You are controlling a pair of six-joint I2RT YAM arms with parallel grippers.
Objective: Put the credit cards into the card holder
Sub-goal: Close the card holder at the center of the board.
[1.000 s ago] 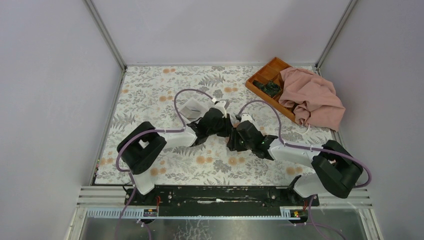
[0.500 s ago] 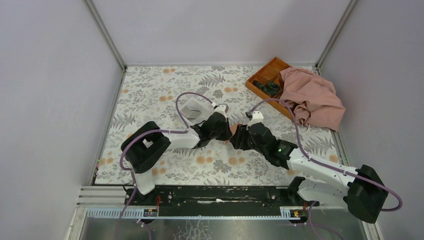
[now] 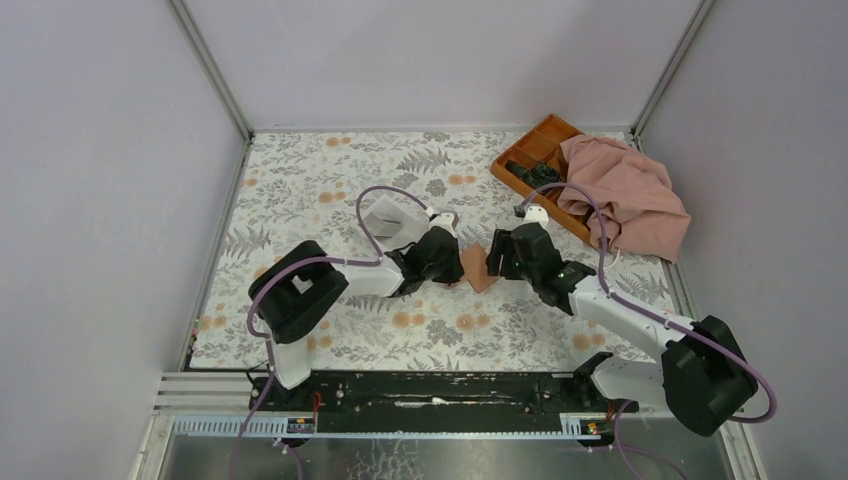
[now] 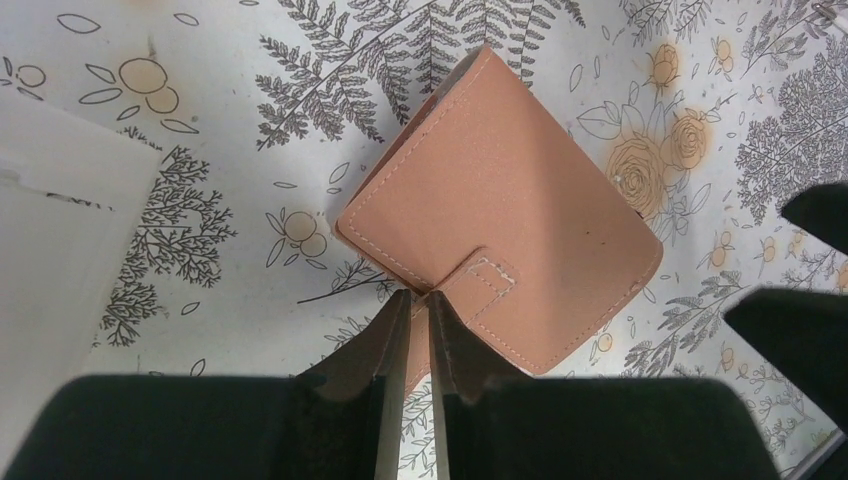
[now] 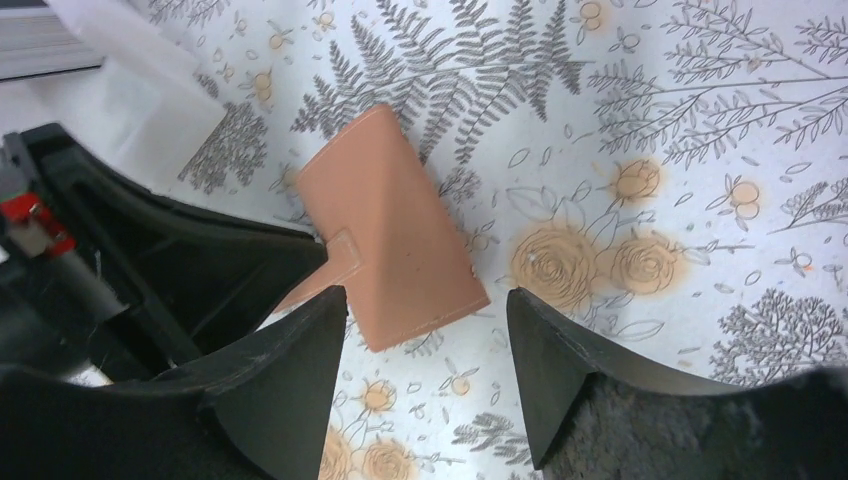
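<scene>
Holder (image 3: pixel 478 268) lies closed on the bench (image 3: pixel 330 180) between both arms. Left gripper (image 4: pixel 420 297): jaws clamped on its strap tab. Right gripper (image 5: pixel 425 305): jaws apart above and to the right of its free end, long axis pointing into the gap. No cards in view.

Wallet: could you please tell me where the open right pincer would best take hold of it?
Probably the free edge opposite the strap, coming from the right: the left pincer pinches the strap side, and the thin closed wallet offers the open right pincer that edge.
</scene>
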